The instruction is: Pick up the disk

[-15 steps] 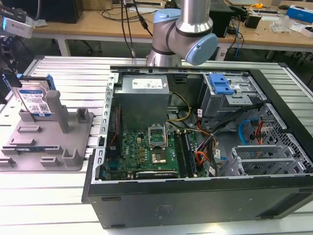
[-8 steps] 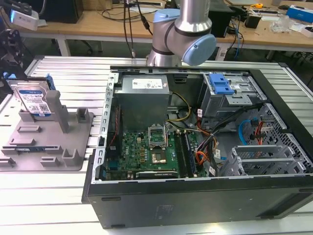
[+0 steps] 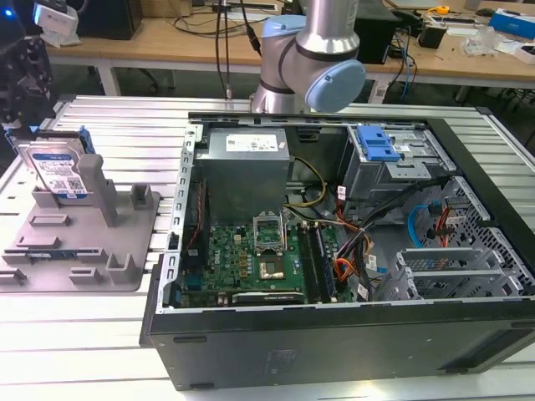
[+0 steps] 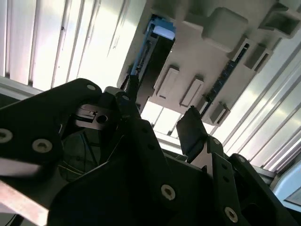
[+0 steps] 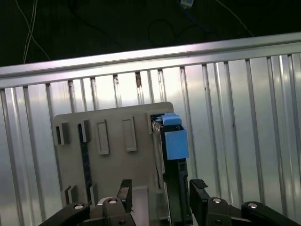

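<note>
The disk stands upright on its edge in the grey fixture at the exterior view's left, its white-and-blue label facing the camera. In both wrist views I see it edge-on from above, with the blue frame on top of the disk. My gripper is open and hovers above the disk without touching it. One fingertip is on the fixture side, the other on the far side. The open gripper holds nothing.
An open computer case takes up the middle and the exterior view's right, with a power supply, a motherboard and a blue bracket inside. The arm rises behind it. The ribbed metal table ends at an edge beyond the fixture.
</note>
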`<action>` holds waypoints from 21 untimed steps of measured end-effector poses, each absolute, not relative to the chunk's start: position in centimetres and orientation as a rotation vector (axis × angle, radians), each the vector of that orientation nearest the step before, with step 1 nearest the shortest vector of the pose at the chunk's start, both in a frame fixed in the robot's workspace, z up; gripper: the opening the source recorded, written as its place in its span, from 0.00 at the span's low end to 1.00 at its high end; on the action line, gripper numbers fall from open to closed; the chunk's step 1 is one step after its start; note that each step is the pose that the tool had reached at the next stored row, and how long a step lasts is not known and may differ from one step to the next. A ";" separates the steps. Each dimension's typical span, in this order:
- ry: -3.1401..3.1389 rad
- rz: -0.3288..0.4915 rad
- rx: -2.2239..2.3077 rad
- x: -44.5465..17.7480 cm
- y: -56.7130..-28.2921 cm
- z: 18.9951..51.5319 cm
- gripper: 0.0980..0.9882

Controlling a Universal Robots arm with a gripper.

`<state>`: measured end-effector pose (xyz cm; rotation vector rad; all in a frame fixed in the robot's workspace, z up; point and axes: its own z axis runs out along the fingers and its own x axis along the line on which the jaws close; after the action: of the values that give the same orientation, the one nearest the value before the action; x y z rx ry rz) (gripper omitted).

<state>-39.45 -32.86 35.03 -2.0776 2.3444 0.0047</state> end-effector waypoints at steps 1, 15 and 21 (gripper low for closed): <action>2.343 0.005 -2.079 -39.5 -32.5 35.0 0.57; 2.327 -0.001 -2.109 -42.3 -31.3 34.6 0.57; 2.293 -0.001 -2.146 -42.6 -31.3 34.1 0.57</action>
<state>-42.57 -31.30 34.07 -2.1459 2.2928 -0.0008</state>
